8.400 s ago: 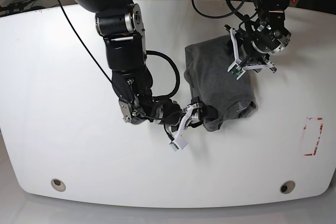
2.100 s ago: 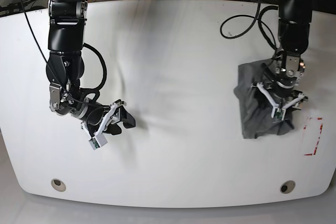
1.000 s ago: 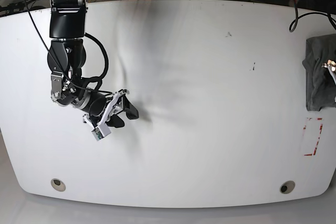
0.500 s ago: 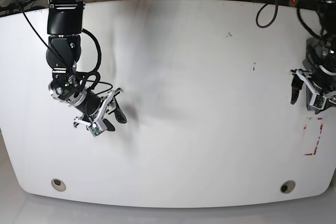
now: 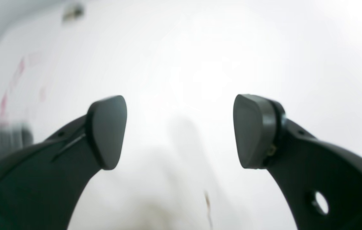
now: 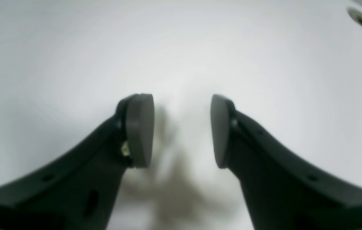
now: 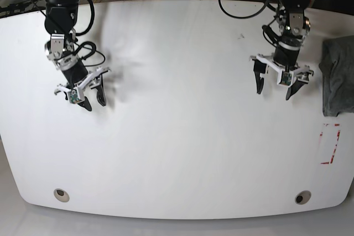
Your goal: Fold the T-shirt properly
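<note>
The folded heather-grey T-shirt (image 7: 338, 75) now lies as a compact soft bundle at the right edge of the frame, on the smooth white table (image 7: 182, 136). The left tool (image 7: 275, 87) has let go and drawn back toward centre, jaws wide and empty. The right tool (image 7: 91, 95), upper left, stands partly open, holding nothing. Folding looks finished.

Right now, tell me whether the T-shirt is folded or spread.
Folded. The T-shirt lies as a compact grey bundle at the table's right edge, partly cut off by the frame; neither gripper touches it.
</note>
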`<state>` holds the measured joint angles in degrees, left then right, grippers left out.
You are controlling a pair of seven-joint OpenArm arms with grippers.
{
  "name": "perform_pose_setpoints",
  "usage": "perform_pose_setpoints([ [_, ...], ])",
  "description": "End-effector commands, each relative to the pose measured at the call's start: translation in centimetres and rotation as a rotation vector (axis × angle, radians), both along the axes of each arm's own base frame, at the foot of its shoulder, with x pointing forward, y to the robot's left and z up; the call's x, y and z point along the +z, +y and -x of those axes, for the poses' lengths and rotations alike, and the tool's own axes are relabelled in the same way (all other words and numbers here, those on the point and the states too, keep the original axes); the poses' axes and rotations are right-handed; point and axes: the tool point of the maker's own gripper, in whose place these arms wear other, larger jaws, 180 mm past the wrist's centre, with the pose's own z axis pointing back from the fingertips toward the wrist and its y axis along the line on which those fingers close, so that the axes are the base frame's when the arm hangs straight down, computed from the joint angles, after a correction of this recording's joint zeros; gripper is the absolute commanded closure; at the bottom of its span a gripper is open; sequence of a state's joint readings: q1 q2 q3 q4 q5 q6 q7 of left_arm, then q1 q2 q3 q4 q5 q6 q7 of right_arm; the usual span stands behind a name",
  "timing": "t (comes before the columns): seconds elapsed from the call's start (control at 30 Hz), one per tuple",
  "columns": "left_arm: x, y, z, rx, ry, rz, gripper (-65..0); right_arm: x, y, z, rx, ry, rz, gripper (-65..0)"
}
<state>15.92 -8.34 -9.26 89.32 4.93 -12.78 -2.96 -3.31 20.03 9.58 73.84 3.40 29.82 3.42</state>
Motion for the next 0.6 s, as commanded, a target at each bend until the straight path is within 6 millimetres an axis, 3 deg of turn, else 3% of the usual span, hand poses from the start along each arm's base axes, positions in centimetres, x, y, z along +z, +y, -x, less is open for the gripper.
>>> perform_pose_setpoints([
  [0.0, 1.8, -0.9, 0.7, -0.018, -0.061, 0.014, -47.8, 1.4, -0.9, 0.6, -0.014, -0.052, -0.014, -28.4],
  [0.33, -0.4, -3.3, 10.9, -0.011, 0.157, 0.043, -47.6, -0.7, -1.8, 10.5, -0.087, 0.066, -0.114, -28.4],
  [0.57, -1.6, -4.4, 18.3, 0.008, 0.313, 0.073, -47.6, -1.6, -0.2, 17.2, -0.091, 0.165, -0.132, -28.4],
])
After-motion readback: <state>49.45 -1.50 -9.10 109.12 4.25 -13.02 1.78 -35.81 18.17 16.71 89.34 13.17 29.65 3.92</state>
